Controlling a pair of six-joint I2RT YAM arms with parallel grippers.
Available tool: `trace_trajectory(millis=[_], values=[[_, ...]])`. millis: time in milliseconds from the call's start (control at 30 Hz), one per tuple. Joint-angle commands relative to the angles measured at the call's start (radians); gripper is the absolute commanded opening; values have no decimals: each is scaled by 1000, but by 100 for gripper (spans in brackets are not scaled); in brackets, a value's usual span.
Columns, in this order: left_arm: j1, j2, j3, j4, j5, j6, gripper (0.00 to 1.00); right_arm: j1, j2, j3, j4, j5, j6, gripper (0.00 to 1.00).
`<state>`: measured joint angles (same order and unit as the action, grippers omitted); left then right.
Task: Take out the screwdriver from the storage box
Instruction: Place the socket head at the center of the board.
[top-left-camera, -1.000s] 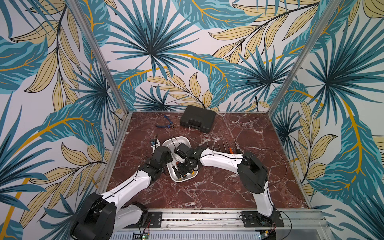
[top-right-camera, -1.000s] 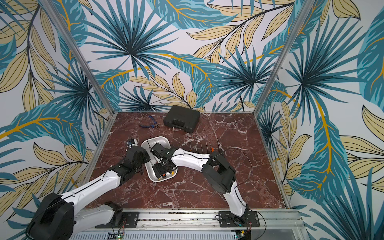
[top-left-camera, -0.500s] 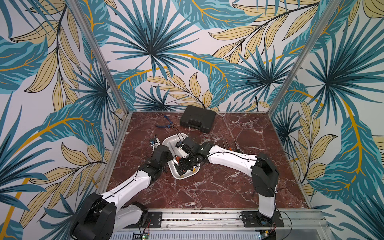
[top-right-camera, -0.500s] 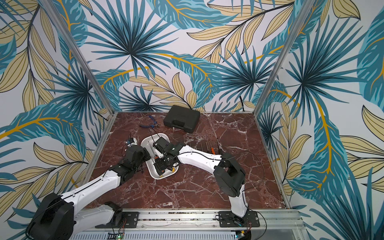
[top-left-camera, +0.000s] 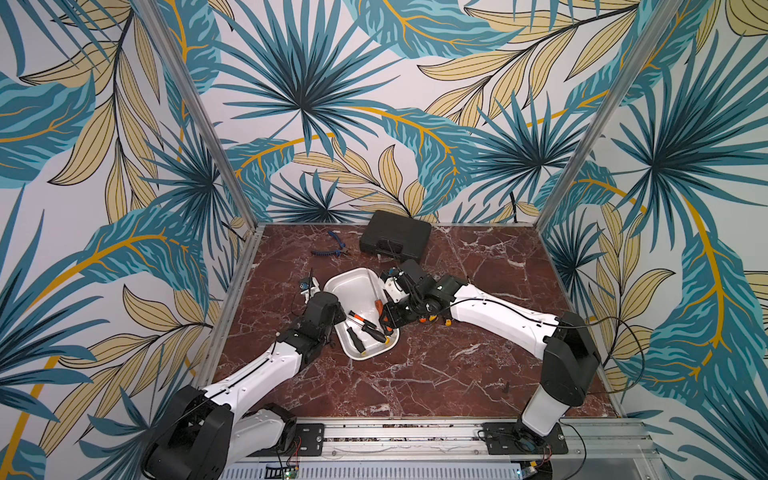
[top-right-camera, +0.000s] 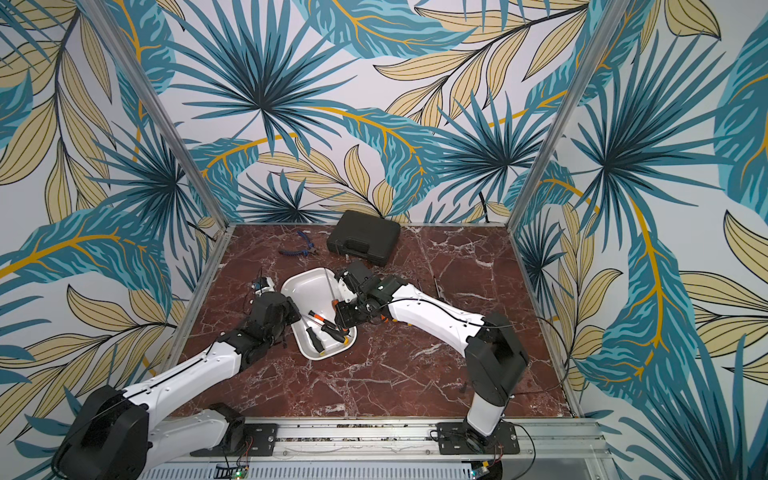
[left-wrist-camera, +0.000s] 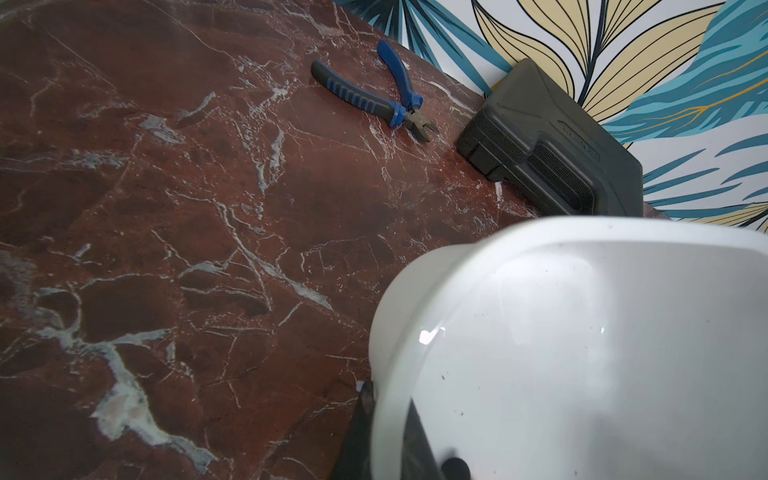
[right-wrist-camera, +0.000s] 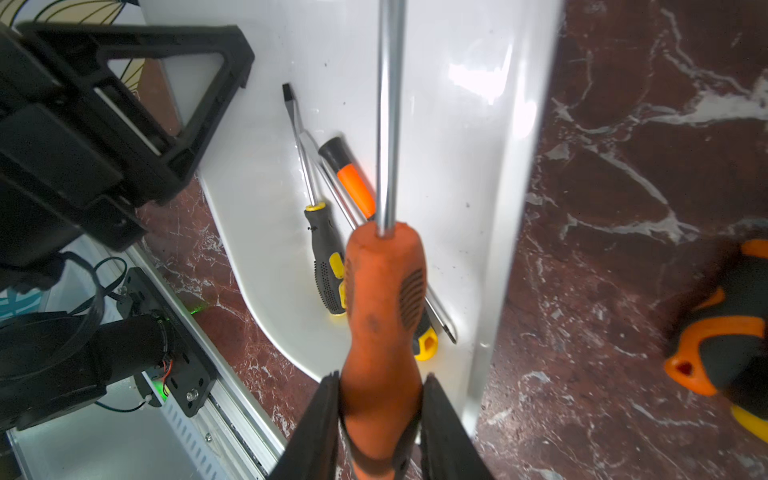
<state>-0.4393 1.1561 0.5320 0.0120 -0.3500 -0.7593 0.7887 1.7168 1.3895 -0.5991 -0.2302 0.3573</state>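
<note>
On the red marble table (top-left-camera: 457, 374), the white storage box (top-left-camera: 353, 286) sits between my two arms, near a black case (top-left-camera: 395, 237) at the back wall. My left gripper (left-wrist-camera: 388, 399) is clamped on the box's rim, one finger inside and one outside, a detail only the left wrist view shows. My right gripper (right-wrist-camera: 381, 376) squeezes the orange handle of the screwdriver (right-wrist-camera: 382, 282), a hold seen plainly only in the right wrist view. Its steel shaft stretches over the box's inside, above other screwdrivers (right-wrist-camera: 326, 257) lying there. Blue-handled pliers (left-wrist-camera: 374, 99) lie beside the case.
</note>
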Motion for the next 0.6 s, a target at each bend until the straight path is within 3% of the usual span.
trace_trajectory(millis=[0, 567], values=[[5, -24, -13, 63, -9, -14, 0, -44, -35, -44, 11, -16, 24, 13], [6, -36, -32, 77, -15, -14, 0, -199, 125, -43, -38, 15, 14, 13]])
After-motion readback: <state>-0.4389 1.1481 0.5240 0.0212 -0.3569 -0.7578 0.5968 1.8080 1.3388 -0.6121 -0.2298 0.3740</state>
